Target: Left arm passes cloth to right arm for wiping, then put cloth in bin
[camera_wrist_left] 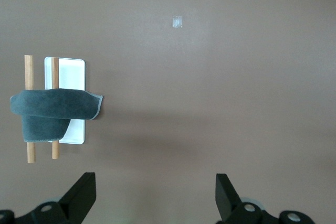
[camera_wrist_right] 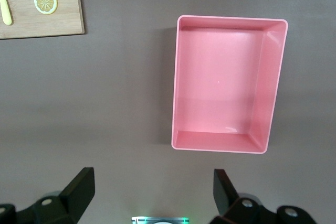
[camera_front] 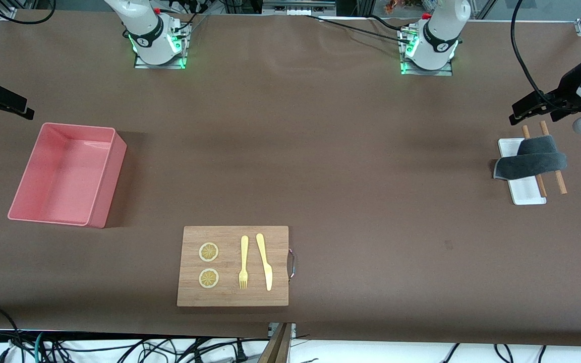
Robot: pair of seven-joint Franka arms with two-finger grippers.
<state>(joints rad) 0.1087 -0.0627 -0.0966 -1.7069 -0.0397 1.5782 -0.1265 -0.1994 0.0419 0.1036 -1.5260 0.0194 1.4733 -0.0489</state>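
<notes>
nearest the front edge of the tabletop we have the wooden cutting board (camera_front: pixel 233 265), carrying two lemon slices (camera_front: pixel 209 265), a yellow fork (camera_front: pixel 243 262) and a yellow knife (camera_front: pixel 265 261); we judge this is the spot set out for wiping.

farther in, toward the left arm's end of the tabletop, the grey cloth (camera_front: pixel 531 158) is draped across two wooden sticks (camera_front: pixel 547 159) that rest over a white tray (camera_front: pixel 521 174). raised like that, its folds hang free of the surface, which we think gives fingers room to close under it.

toward the right arm's end, the pink bin (camera_front: pixel 67 174) stands empty, mouth up, ready to take the cloth last.

the left gripper (camera_wrist_left: pixel 155 198) hovers at the tabletop's edge just off the tray, pointing down, fingers (camera_wrist_left: pixel 84 190) spread wide and holding nothing. the right gripper (camera_wrist_right: pixel 153 195) waits over the tabletop's edge beside the bin, also pointing down, fingers apart and empty. nothing has been picked up yet.
</notes>
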